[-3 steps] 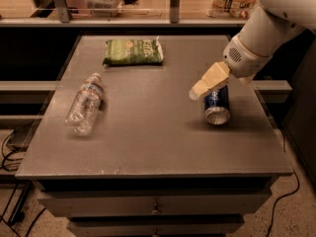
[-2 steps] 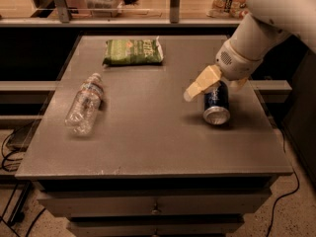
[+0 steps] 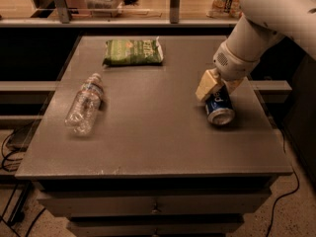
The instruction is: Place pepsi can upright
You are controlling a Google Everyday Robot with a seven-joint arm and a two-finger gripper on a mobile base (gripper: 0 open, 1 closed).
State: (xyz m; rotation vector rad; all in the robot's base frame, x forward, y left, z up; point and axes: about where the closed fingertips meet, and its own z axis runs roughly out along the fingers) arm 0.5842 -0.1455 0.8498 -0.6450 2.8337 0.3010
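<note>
One thing matters: the pepsi can (image 3: 220,110) lies on its side at right of centre; its long axis runs from the gripper (image 3: 216,87), just above it, toward lower right; grip state cannot be told.

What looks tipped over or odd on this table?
The pepsi can lies tipped near the table's right edge, silver end toward the camera, the gripper right at it. The water bottle lies on its side at left.
</note>
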